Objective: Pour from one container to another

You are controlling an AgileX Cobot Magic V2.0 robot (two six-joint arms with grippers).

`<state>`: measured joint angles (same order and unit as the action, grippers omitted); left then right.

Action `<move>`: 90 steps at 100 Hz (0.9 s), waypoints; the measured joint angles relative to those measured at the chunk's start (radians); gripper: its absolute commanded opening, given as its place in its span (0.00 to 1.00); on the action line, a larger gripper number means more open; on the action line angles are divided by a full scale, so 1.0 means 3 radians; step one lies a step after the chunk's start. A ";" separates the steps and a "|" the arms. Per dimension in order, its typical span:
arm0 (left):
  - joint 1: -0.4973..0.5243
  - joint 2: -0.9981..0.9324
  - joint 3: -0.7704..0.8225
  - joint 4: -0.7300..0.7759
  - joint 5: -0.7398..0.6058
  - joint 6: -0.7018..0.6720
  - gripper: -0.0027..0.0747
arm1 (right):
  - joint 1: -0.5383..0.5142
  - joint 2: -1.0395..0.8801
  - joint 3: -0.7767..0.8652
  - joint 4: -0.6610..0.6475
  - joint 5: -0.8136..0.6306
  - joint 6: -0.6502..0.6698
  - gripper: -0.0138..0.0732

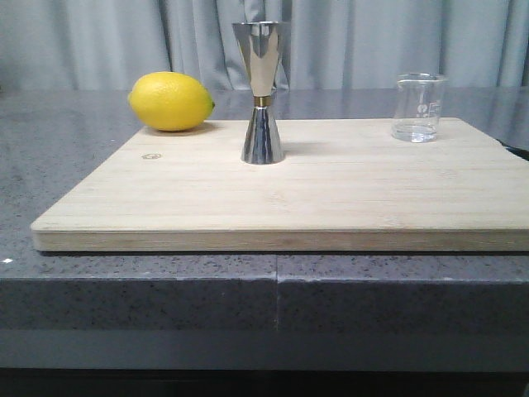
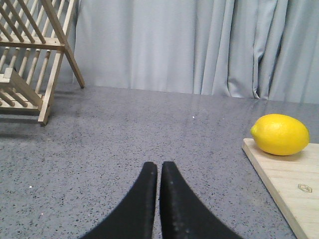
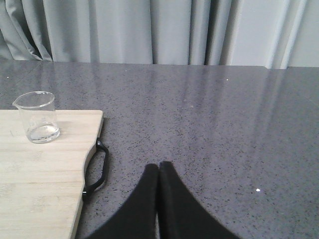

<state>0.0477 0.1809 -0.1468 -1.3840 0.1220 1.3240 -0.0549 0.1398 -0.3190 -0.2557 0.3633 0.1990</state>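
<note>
Front view: our beaker [image 1: 420, 118] stands at the board's [image 1: 331, 198] far right corner, the jigger [image 1: 262, 93] mid-board. Both jaws are closed, empty. Clamping glass too hard risks slipping; nudging the top-heavy jigger could topple it.

A pale grey-blue curtain [image 1: 355, 41] hangs in soft vertical folds across the whole far side, closing off whatever lies behind it. In front of it runs a dark grey speckled stone counter [image 1: 149, 289], its near edge squared off with a faint vertical seam near the middle. The surface is slightly glossy and carries dull streaks of reflected light, most visible in the right wrist view. Far off to the left on the counter stands a slatted wooden rack [image 2: 30, 59] of light wood. The lighting is even and diffuse, casting only soft, short shadows.
</note>
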 measured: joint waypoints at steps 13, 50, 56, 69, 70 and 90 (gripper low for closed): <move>0.0000 0.0000 0.0000 0.0000 0.0000 0.0000 0.02 | 0.0000 0.0000 0.0000 0.0000 0.0000 0.0000 0.08; -0.0204 -0.0032 0.0007 0.0499 0.0008 -0.0235 0.02 | 0.0000 0.0000 0.0000 0.0000 0.0000 0.0000 0.08; -0.0217 -0.0083 0.0007 0.1102 0.0032 -0.0880 0.02 | 0.0000 0.0000 0.0000 0.0000 0.0000 0.0000 0.08; -0.0223 -0.0232 0.0007 0.3001 0.0228 -0.2882 0.02 | 0.0000 0.0000 0.0000 0.0000 0.0000 0.0000 0.08; -0.0229 -0.0253 0.0007 0.3203 0.0243 -0.3109 0.02 | 0.0000 0.0000 0.0000 0.0000 0.0000 0.0000 0.08; -0.0235 -0.0605 0.0204 0.4613 0.0192 -0.4745 0.02 | 0.0000 0.0000 0.0000 0.0000 0.0000 0.0000 0.08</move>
<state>-0.0229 -0.0008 -0.0855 0.0000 0.1794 -0.0996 -0.0549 0.1398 -0.3190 -0.2557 0.3633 0.1990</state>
